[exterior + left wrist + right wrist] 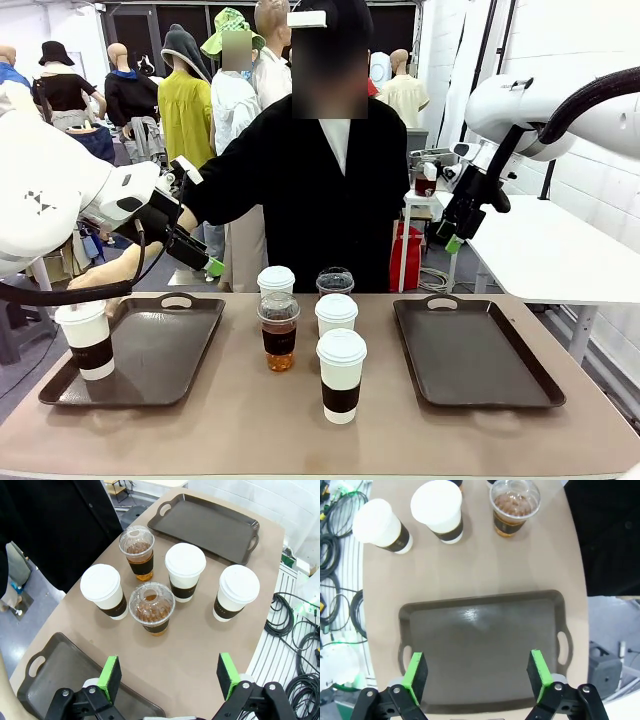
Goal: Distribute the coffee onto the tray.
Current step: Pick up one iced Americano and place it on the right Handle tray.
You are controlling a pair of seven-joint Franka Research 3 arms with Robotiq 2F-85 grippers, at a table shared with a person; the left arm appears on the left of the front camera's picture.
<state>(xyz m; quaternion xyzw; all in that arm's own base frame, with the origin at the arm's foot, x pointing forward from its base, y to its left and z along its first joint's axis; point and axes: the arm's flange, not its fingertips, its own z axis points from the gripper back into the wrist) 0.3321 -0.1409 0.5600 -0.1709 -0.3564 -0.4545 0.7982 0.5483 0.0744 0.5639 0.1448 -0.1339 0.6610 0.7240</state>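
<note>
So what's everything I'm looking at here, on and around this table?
table: one, tan, between robot and person.
trays: two, dark brown; left tray and right tray at the table's two ends.
paper cups: four, white with dark brown sleeves; three mid-table, one on the left tray's near corner.
clear dome-lidded cups: two, brown drink, mid-table among the paper cups.
cables: several, black, on the white ribbed platform beside the table.
person: one, black coat, far side.
grippers: two, black with green pads, both open; left gripper raised near the left tray, right gripper over the right tray.
</note>
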